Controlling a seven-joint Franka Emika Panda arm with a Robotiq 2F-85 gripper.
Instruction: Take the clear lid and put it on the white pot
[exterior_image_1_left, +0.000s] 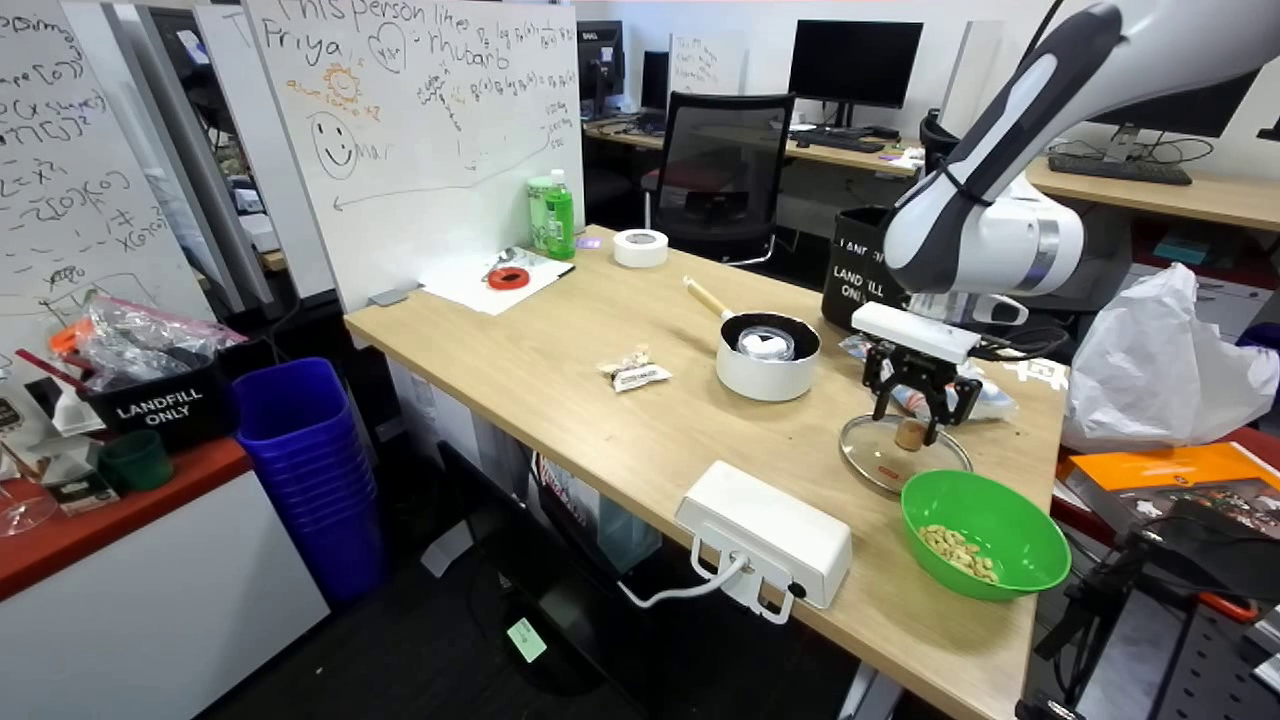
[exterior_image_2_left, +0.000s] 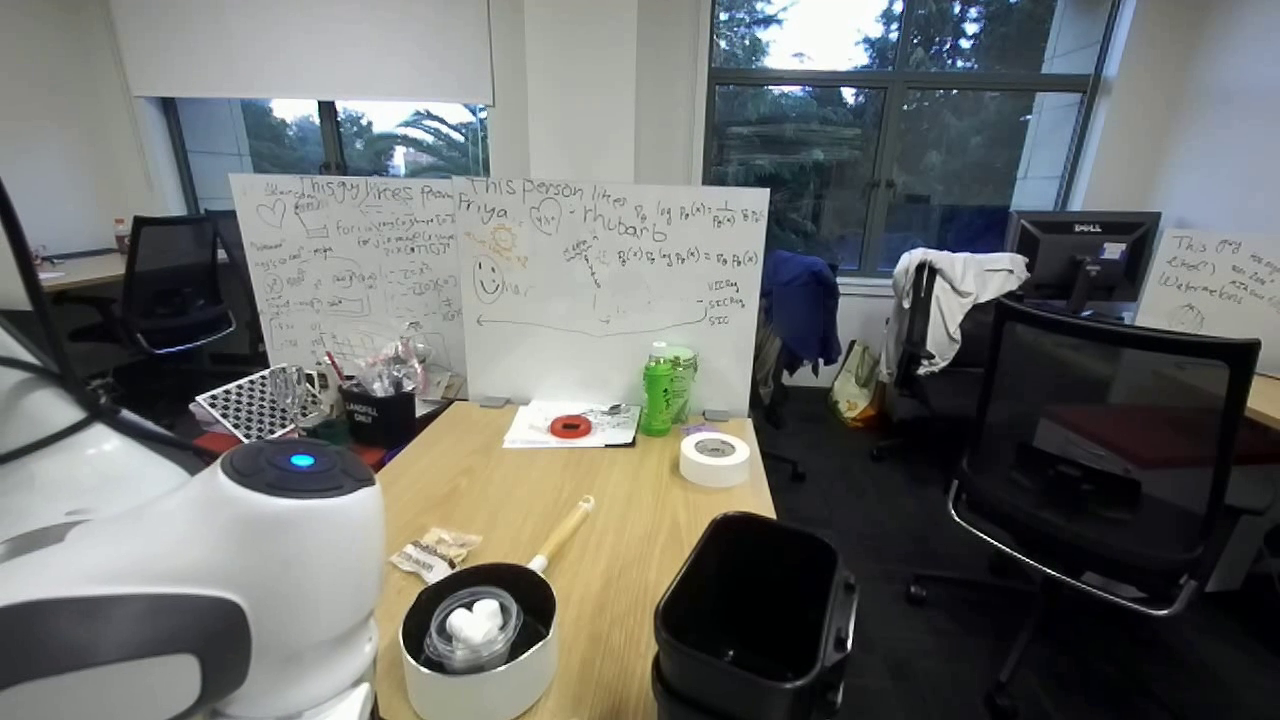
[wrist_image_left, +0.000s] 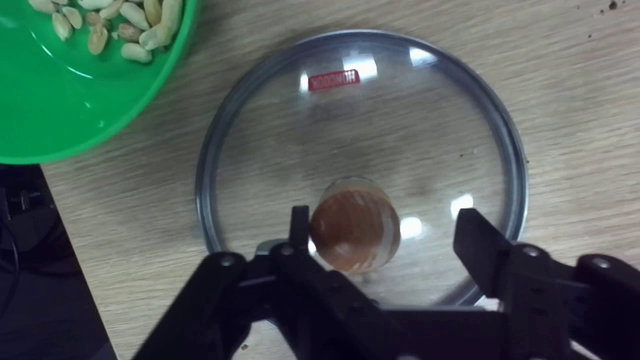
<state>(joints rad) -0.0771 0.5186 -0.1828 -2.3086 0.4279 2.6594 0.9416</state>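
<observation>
clear-glass round lid (wrist_image_left: 362, 150) on the tan wooden table (wrist_image_left: 585, 165); in wrist view the black metal claw (wrist_image_left: 384, 220) stands spread about its brown knob (wrist_image_left: 356, 230) — nine o'clock finger (wrist_image_left: 300, 225) nearer, so closing could skid the lid toward three — round green bowl (wrist_image_left: 90, 112) at ten.

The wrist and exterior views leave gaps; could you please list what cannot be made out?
Clear lid: rim partly hidden by the end effector, wrist view.
Green bowl: cut off by top and left edges, wrist view.
White pot: floor partly hidden by the clear tub, in an exterior view.
</observation>
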